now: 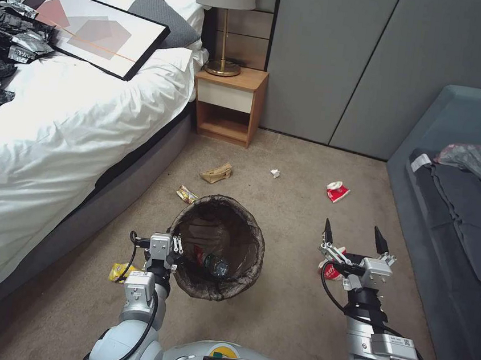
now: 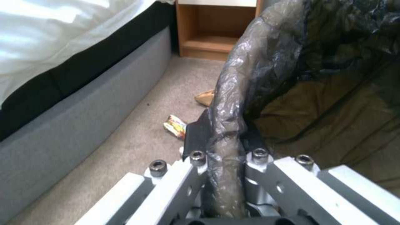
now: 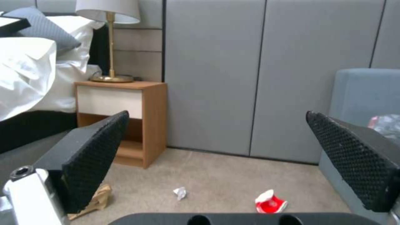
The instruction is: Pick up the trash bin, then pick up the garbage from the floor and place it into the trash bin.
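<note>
The trash bin (image 1: 215, 283), lined with a dark brown bag, is in front of me at the centre. My left gripper (image 1: 175, 249) is shut on its near-left rim, and the left wrist view shows the liner-covered rim (image 2: 225, 125) pinched between the jaws. A clear bottle (image 1: 217, 267) lies inside. My right gripper (image 1: 355, 237) hangs open and empty over the carpet, to the right of the bin, its fingertips (image 3: 104, 140) wide apart. Garbage on the floor: brown paper bag (image 1: 216, 173), yellow wrapper (image 1: 186, 194), tissue scrap (image 1: 275, 173), red-and-white packet (image 1: 336, 192), another packet (image 1: 331, 268) below the right gripper.
The bed (image 1: 57, 126) runs along the left, with a framed picture (image 1: 79, 23) and black sheeting (image 1: 2, 46) on it. A wooden nightstand (image 1: 229, 104) with a lamp stands at the back. A grey sofa (image 1: 463, 186) lines the right. One more yellow wrapper (image 1: 119, 272) lies by my left arm.
</note>
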